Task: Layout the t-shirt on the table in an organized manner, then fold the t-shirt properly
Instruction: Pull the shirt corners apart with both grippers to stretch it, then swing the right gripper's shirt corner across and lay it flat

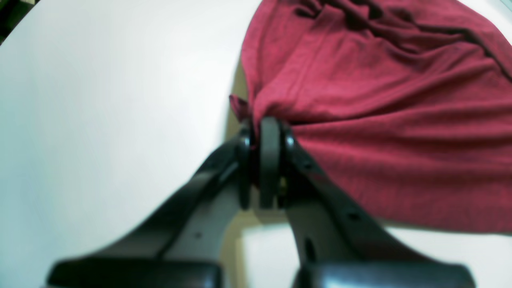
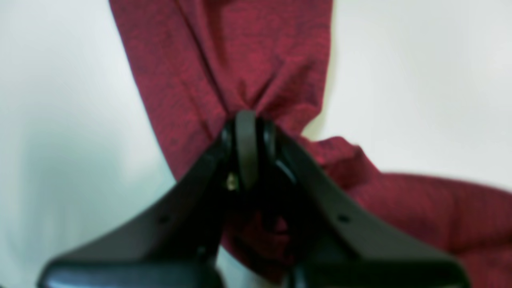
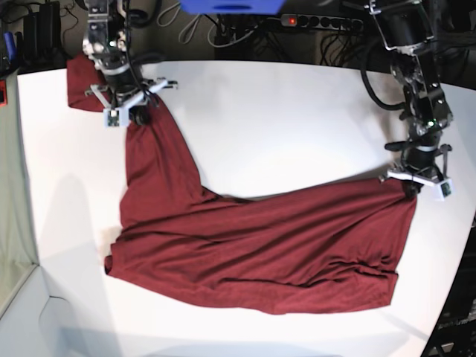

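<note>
On the white table point(image 3: 282, 104), both arms' jaws pinch the t-shirt point(image 3: 253, 253); cables lie behind.

Along the far edge of my base view I am seeing a black power strip point(image 3: 320, 21) lying behind the counter, with its red switch light point(image 3: 291, 20) glowing. Loose cables point(image 3: 195, 30), grey and black, are trailing in loops around it and running off toward the left. A blue object point(image 3: 232, 6) is showing at the top centre, cut off by the frame, so I cannot tell what it is. At the far left, dark equipment point(image 3: 37, 33) is standing in shadow, and a small red item point(image 3: 2, 91) is sitting at the left border. A pale floor or lower surface point(image 3: 18, 282) is showing at the lower left.
</note>
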Action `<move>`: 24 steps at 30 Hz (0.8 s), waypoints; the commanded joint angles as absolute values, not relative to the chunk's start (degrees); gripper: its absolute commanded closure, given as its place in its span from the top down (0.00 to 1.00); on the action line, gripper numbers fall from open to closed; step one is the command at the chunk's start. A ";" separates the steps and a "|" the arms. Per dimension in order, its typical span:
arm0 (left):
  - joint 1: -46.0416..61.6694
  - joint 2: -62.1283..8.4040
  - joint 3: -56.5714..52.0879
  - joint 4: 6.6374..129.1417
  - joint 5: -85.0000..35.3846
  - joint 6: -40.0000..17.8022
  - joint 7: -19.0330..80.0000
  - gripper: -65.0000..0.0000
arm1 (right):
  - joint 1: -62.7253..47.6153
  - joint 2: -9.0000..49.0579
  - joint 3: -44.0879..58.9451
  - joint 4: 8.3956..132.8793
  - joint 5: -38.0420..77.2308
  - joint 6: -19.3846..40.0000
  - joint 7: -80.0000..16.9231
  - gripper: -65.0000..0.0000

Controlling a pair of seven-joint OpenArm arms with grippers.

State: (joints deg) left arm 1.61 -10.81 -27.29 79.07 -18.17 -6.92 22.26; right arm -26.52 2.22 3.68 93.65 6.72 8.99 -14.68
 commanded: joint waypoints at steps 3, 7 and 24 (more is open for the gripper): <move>1.10 -11.82 -27.56 80.22 -18.42 -6.90 20.70 0.00 | -29.93 2.51 3.74 94.99 6.29 8.92 -18.24 0.00; 2.42 -12.09 -27.56 80.22 -18.42 -6.90 20.70 0.00 | -33.71 2.95 4.09 97.80 6.20 8.92 -18.24 0.00; 5.32 -12.18 -27.65 83.38 -21.32 -6.90 20.70 0.00 | -28.00 3.21 4.79 112.92 6.46 8.92 -18.59 0.00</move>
